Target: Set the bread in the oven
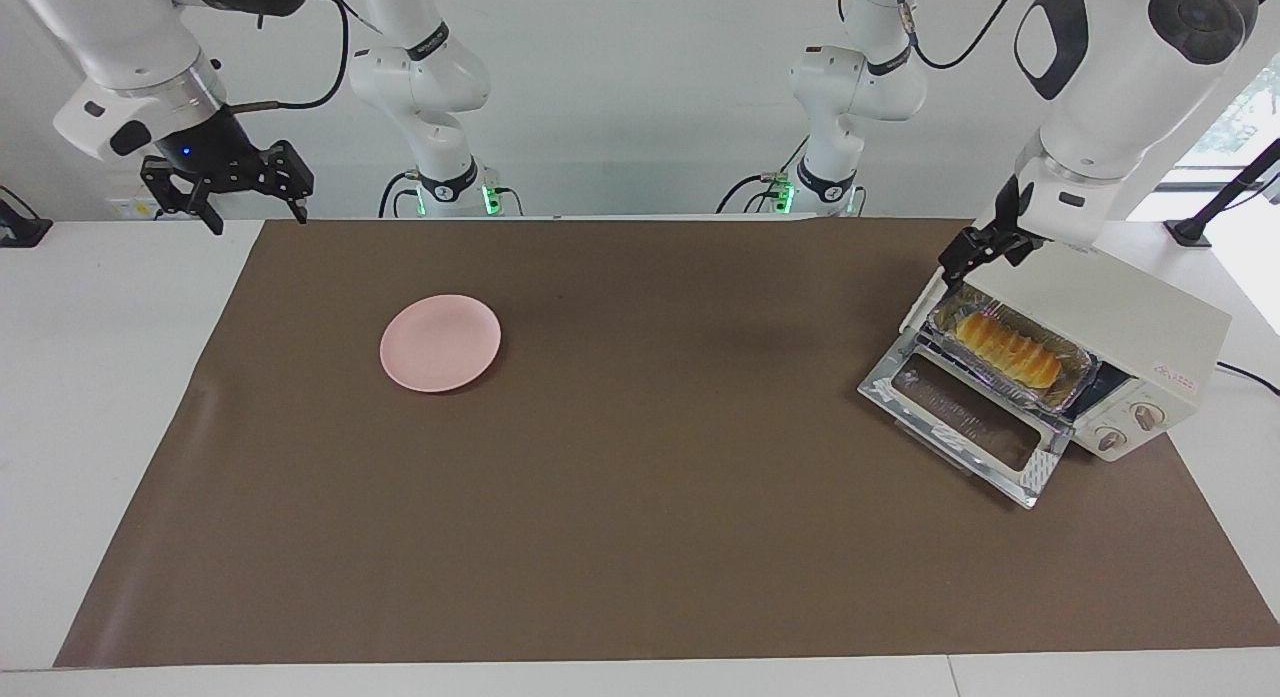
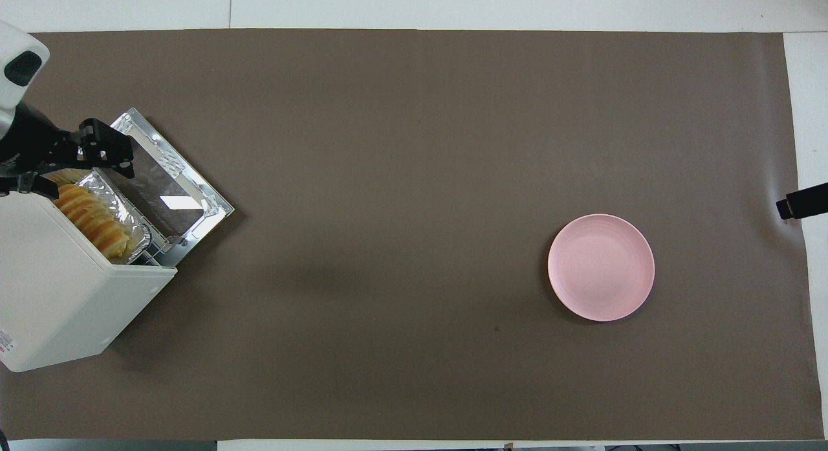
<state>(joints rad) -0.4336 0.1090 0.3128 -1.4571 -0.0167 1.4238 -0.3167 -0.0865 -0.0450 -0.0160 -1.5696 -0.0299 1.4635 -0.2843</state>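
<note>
At the right of the facing frame, the bread (image 1: 1008, 349) is lying in a foil tray (image 1: 1075, 377) on the rack of the oven (image 1: 1120, 322), whose door (image 1: 965, 420) is hanging open. The left gripper (image 1: 968, 253) is hovering over the oven's corner, empty; its fingers are spread fully open. The right gripper (image 1: 255, 192) is waiting, spread open and empty, at upper left. A pink plate (image 1: 440, 343) is sitting on the worktop (image 1: 640, 537).
</note>
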